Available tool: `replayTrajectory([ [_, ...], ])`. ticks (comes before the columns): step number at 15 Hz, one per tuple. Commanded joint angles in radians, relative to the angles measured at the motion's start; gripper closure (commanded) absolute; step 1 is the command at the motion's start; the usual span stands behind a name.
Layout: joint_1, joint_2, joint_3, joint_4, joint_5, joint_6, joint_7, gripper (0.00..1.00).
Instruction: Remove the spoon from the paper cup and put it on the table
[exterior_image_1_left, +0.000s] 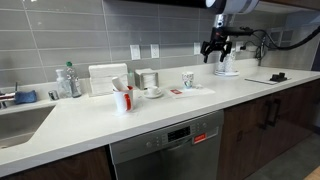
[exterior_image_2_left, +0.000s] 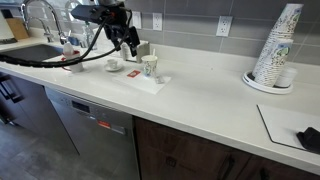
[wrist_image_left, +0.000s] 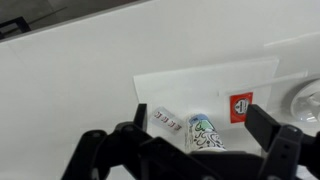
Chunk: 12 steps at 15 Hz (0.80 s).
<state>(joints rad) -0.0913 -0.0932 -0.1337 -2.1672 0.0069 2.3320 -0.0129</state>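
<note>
Over paper cup jaws hang wide, empty; open table toward front edge.

Black hand, two chunky linked fingers, matte plastic look. Arm was white, rounded, with dark joint band. Thick black cables hung off it.

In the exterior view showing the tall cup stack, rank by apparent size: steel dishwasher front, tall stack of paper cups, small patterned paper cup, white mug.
1. steel dishwasher front
2. tall stack of paper cups, nearer the camera
3. small patterned paper cup and white mug: look alike, unranked
</note>
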Motion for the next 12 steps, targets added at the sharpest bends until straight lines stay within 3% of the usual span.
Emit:
replayTrajectory([
  [1,-0.004,0.082,0.038,0.076,-0.111,0.075,0.163,0.00],
  [6,0.012,0.163,0.054,0.152,-0.312,0.163,0.389,0.00],
  [12,0.080,0.253,0.046,0.253,-0.517,0.140,0.615,0.00],
])
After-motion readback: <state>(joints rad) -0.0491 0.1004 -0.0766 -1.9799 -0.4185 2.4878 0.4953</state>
